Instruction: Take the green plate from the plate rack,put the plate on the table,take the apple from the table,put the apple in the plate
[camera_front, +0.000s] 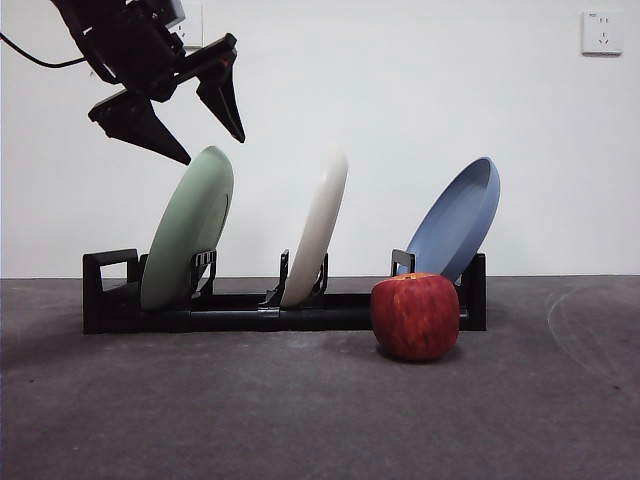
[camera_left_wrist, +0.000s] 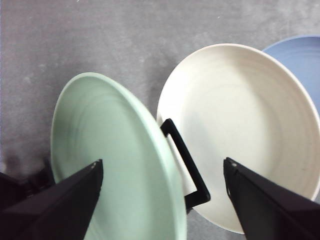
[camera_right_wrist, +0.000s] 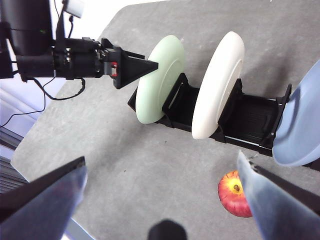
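Observation:
The green plate (camera_front: 188, 228) stands on edge in the left slot of the black plate rack (camera_front: 240, 312). It also shows in the left wrist view (camera_left_wrist: 112, 165) and the right wrist view (camera_right_wrist: 159, 80). My left gripper (camera_front: 212, 128) is open just above the plate's top rim, one jaw on each side, not touching; in its own view the jaws straddle the rim (camera_left_wrist: 162, 182). The red apple (camera_front: 415, 316) sits on the table (camera_front: 300, 410) in front of the rack's right end. My right gripper (camera_right_wrist: 160, 185) is open, high above the table, away from the apple (camera_right_wrist: 235, 200).
A cream-white plate (camera_front: 318, 228) stands in the middle slot and a blue plate (camera_front: 458, 220) leans in the right slot. A wall socket (camera_front: 601, 32) is on the white wall behind. The left arm's cable (camera_right_wrist: 60, 95) hangs off the table's left side.

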